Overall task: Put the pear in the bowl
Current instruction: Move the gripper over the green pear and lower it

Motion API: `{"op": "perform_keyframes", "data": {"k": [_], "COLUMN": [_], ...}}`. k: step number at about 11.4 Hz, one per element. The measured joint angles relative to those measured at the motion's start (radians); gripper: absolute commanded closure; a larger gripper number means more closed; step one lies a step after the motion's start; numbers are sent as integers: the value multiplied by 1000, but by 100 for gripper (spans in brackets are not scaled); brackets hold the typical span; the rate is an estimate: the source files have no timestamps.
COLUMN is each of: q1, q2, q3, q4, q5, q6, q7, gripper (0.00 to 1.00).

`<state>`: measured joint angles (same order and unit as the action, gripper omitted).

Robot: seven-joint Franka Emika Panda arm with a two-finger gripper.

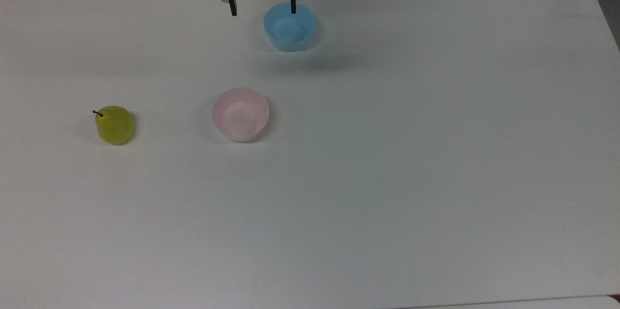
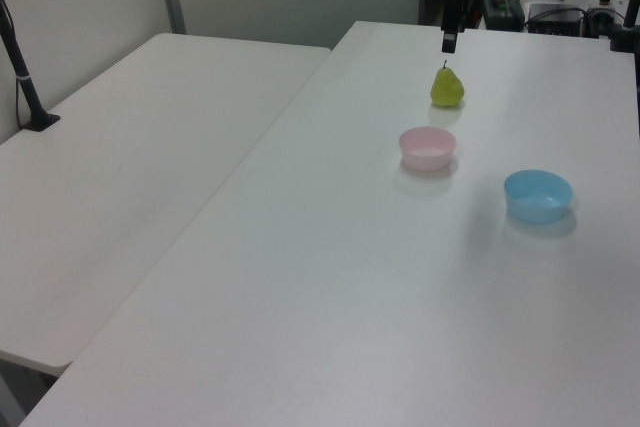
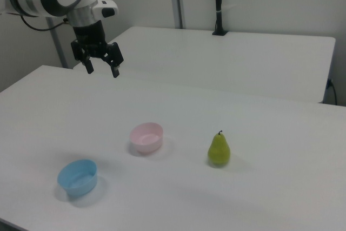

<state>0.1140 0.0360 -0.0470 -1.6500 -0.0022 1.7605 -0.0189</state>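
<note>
So, top view, left to right: the pear (image 1: 115, 125) sits upright on the white table (image 1: 387, 178), stem up, well apart from everything. To its right in the top view is the pink bowl (image 1: 240, 114), with nothing in it. Further right and toward the far edge is the blue bowl (image 1: 290, 26), also with nothing in it. My gripper (image 1: 263, 8) hangs in the air above the table near the blue bowl, fingers spread wide, holding nothing. In the right view the order flips: blue bowl (image 3: 78, 177), pink bowl (image 3: 146, 137), pear (image 3: 219, 150), my gripper (image 3: 102, 70) high above the table.
</note>
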Motion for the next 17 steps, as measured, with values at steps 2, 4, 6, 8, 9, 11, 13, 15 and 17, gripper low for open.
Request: {"op": "perform_keyframes", "data": {"k": [2, 4, 6, 8, 9, 11, 13, 15, 17], "q1": [0, 0, 0, 0, -11, -98, -216, -305, -362], "q2": [-2, -2, -2, -2, -2, 0, 66, 197, 309], "q3": [0, 0, 0, -5, -11, -22, -31, -39, -48], "q4": [0, 0, 0, 0, -2, 1, 76, 155, 176], "q5": [0, 0, 0, 0, 0, -1, -24, -52, -52], "q6": [0, 0, 0, 0, 0, 0, 4, 18, 98], "q7": [0, 0, 0, -12, -99, -385, -474, -483, -483], "gripper": [0, 0, 0, 0, 0, 0, 0, 0, 0]}}
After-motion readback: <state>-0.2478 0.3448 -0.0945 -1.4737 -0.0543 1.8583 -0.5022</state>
